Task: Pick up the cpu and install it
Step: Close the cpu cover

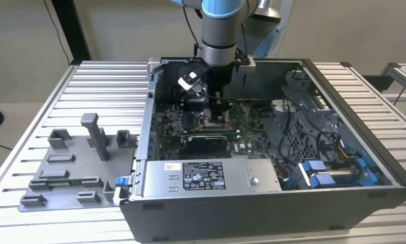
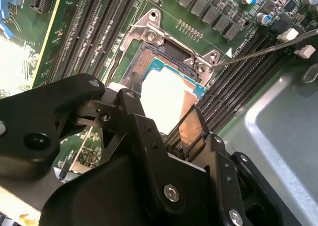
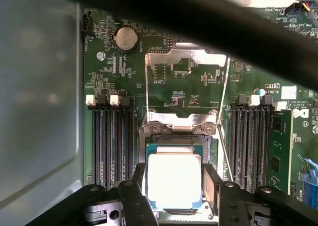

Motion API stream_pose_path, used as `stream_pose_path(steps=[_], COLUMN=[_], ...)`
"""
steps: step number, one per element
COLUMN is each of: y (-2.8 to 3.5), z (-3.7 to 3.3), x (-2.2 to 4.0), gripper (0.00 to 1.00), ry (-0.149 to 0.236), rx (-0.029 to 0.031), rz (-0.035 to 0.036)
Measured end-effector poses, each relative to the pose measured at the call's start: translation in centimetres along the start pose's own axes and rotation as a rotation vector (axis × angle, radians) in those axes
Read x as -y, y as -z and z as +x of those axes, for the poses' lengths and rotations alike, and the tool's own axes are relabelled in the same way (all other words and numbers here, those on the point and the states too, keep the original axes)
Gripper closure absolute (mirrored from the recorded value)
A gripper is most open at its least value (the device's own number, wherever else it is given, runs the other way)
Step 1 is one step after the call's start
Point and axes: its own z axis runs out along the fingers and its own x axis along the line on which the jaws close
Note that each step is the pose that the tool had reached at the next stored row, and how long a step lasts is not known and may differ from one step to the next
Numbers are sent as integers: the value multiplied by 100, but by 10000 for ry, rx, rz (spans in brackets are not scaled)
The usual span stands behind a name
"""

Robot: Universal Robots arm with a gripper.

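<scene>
The cpu (image 3: 174,179), a small square chip with a silvery-white top and a green rim, lies level over the metal-framed socket (image 3: 179,129) on the motherboard. My gripper (image 3: 174,188) reaches down into the open computer case (image 1: 365,122), and its black fingers (image 3: 212,186) stand against two opposite edges of the chip. In the second wrist view the cpu (image 2: 164,94) shows bright between the fingers (image 2: 191,129) of the gripper (image 2: 159,112), partly covering the socket frame (image 2: 149,35). In the exterior view the gripper (image 1: 218,109) hangs low over the board.
The socket's load plate (image 3: 186,57) is swung open and its thin lever (image 2: 268,49) sticks out sideways. Memory slots (image 3: 112,141) flank the socket. A power supply (image 1: 203,175) and blue drive brackets (image 1: 332,175) fill the case front. Grey fixture blocks (image 1: 67,162) stand outside, on the exterior view's left.
</scene>
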Motion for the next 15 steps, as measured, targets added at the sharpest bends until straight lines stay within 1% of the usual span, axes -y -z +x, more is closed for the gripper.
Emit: stream_pose_path(steps=[3,9,13,15], y=[-2,-18,-30,-37], z=[1,0,-1,-1], x=[-3,-7,-7,-7], gripper=[100,100,100,100], ry=[0,3,4,4], rx=[20,95,118,140], rz=[-2,-1,0,0])
